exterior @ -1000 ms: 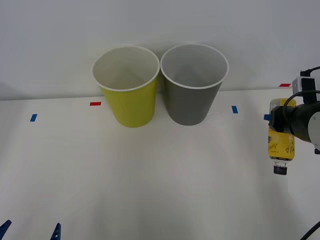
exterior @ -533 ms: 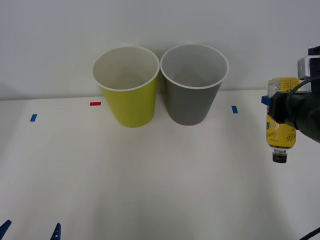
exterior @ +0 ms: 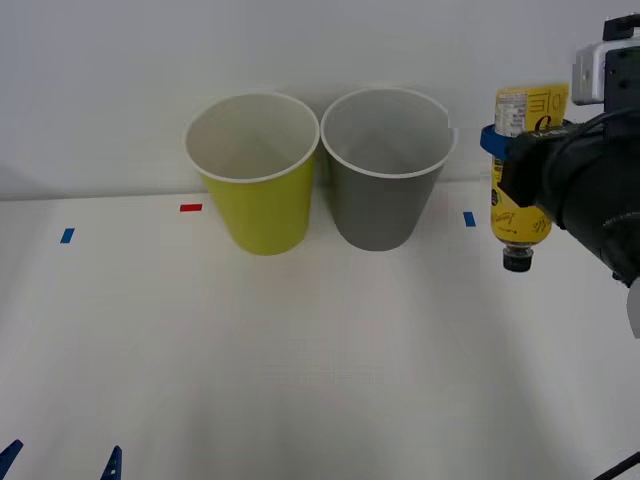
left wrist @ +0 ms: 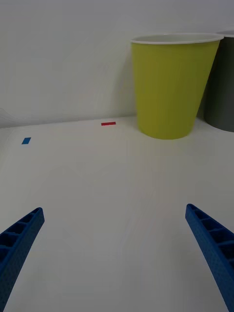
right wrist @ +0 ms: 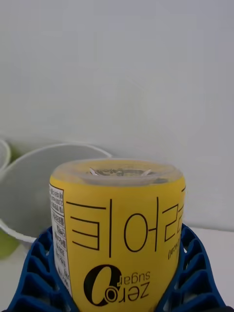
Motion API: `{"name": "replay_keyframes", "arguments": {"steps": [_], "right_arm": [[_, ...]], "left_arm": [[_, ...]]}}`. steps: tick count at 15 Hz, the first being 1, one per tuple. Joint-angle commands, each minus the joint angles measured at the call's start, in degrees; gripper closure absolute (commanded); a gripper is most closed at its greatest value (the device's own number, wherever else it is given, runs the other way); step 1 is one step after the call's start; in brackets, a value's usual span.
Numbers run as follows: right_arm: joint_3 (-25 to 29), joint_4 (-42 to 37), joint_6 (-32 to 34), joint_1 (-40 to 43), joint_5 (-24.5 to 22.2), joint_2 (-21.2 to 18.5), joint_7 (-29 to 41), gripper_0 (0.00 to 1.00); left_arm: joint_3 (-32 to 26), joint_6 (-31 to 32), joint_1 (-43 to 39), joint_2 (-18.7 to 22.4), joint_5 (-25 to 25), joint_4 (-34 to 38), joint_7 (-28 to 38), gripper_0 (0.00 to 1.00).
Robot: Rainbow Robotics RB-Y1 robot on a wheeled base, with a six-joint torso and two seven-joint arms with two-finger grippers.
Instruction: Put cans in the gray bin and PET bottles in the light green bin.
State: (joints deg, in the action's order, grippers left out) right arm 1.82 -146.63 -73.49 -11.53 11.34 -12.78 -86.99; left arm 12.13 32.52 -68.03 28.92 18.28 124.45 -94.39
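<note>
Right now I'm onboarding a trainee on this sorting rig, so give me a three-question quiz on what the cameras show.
1. True or false: the right tool holds the yellow-label PET bottle with its black cap pointing down.
2. Which bin stands nearer the held bottle? A) the light green bin B) the gray bin
3. Fill in: the left tool, low above the near edge of the table, is ____ and holds nothing.

Key: 1 true. 2 B, though the bottle belongs in the light green bin, which stands beyond the gray one. 3 open.
</note>
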Motion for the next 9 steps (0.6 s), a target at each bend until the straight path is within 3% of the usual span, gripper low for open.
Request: {"name": "replay_keyframes", "arguments": {"steps": [1,5,9], "right_arm": [[-3.7,-0.8,2.0,-1.2,-0.6,0.9,0.3,1.0],[-8.7,-0.8,2.0,-4.7,-0.5,1.2,0.4,1.0],[-10.3,-0.1,5.7,-7.6,4.7,0.5,0.2,1.0]], "left_arm": [[0.0,0.0,0.0,0.0,0.0,0.0,0.0,0.0],[0.0,0.0,0.0,0.0,0.0,0.0,0.0,0.0],[0.0,0.0,0.0,0.0,0.0,0.0,0.0,0.0]]}}
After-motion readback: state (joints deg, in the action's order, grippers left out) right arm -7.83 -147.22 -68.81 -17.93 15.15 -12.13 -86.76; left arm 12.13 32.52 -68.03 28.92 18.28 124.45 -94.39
